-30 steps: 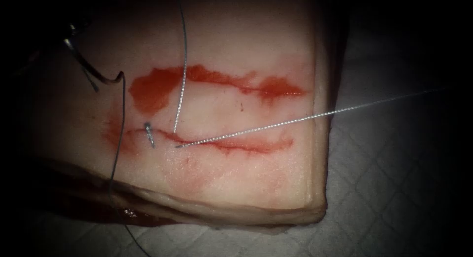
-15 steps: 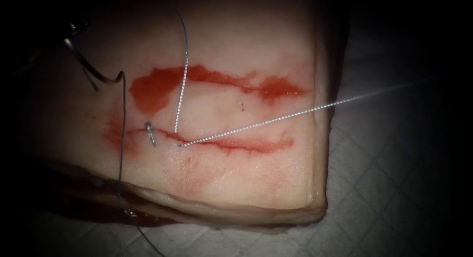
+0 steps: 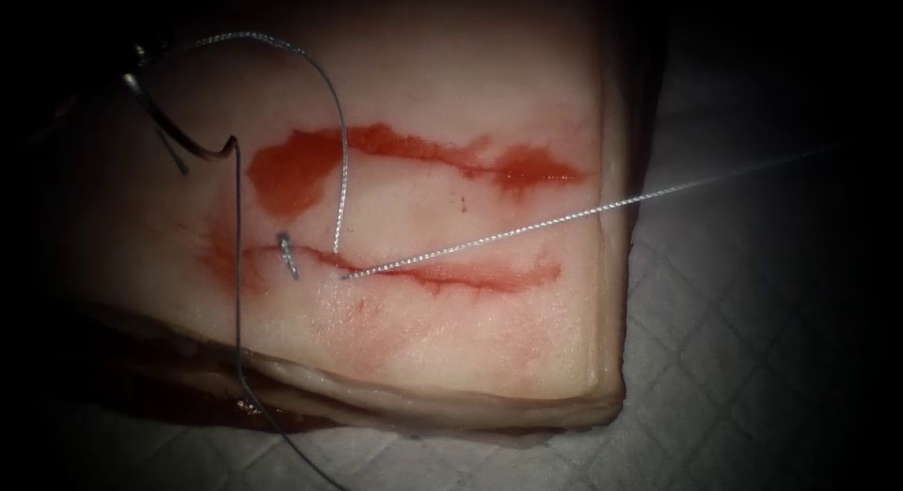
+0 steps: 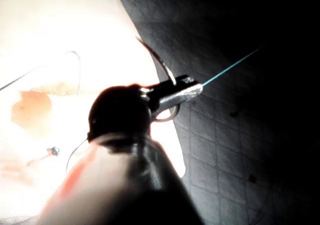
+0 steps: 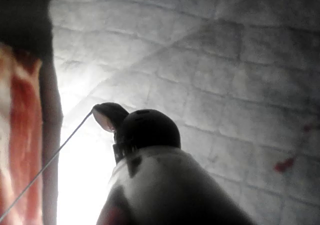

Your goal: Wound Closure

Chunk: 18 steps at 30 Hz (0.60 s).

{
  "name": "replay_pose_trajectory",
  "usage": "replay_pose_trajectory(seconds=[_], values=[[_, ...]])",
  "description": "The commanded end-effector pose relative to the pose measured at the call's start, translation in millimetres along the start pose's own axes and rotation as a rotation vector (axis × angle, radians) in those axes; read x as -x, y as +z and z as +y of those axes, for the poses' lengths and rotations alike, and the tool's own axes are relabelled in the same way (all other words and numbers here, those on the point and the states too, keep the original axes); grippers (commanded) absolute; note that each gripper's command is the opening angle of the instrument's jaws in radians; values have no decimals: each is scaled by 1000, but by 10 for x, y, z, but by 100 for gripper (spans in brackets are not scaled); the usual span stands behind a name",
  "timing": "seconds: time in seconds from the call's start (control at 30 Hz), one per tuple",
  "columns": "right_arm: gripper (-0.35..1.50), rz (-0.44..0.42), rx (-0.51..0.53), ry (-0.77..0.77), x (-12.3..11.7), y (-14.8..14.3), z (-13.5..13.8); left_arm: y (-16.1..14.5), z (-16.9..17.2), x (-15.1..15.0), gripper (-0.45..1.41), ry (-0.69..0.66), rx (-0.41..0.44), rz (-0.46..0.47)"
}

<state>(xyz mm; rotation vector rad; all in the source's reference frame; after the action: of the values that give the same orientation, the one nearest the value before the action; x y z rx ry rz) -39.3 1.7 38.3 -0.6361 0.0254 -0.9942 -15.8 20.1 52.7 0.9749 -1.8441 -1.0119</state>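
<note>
- My left gripper (image 4: 192,89) sits at the far left of the tissue (image 3: 442,359), its jaws pressed together on the needle (image 3: 179,138), pinching it near the blunt end where the thread (image 3: 527,229) is attached.
- The needle is out of the tissue, held above the left part of the surface, to the left of the cut (image 3: 442,275); its curve sweeps down and right from the jaws to a small hook-like bend.
- My right gripper (image 5: 107,116) is out over the quilted pad (image 5: 240,60) beyond the tissue's right edge, pinching the thread, which runs taut from its tip back toward the tissue.
- In the endoscope view that strand leaves the cut near its middle and climbs straight to the right; a second strand rises from the same spot, arcs over the far side and bends left toward the needle.
- A darker strand drops from the needle past the near edge of the tissue.
- A short cut end of thread (image 3: 286,254) stands at the left part of the cut.
- Red fluid (image 3: 287,176) pools in a patch far of the cut and stains its lips.
- My judgement: the needle is light, stiff and slick, best gripped flat across its body, away from the point. The thread is fine, limp unless tensioned, and easily frayed by a hard pinch. The tissue looks soft, moist and tearable at the cut's edges.
</note>
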Motion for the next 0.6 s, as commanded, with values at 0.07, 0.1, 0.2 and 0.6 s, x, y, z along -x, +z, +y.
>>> replay_pose_trajectory(seconds=[0.07, 0.1, 0.2, 0.6], values=[[-35, -10, -8, -27, -3, 6, -4, 4, 6, -2, -45, 1, -1, 0], [-35, 11, -4, -114, -13, 6, 4, 4, 6, -3, -45, 2, -1, -1], [32, 11, -24, -235, -46, 10, 47, 5, 7, -4, -45, -3, 1, 1], [54, 147, 338, -517, -148, 39, 268, 7, 8, -6, -45, -1, 2, 1]])
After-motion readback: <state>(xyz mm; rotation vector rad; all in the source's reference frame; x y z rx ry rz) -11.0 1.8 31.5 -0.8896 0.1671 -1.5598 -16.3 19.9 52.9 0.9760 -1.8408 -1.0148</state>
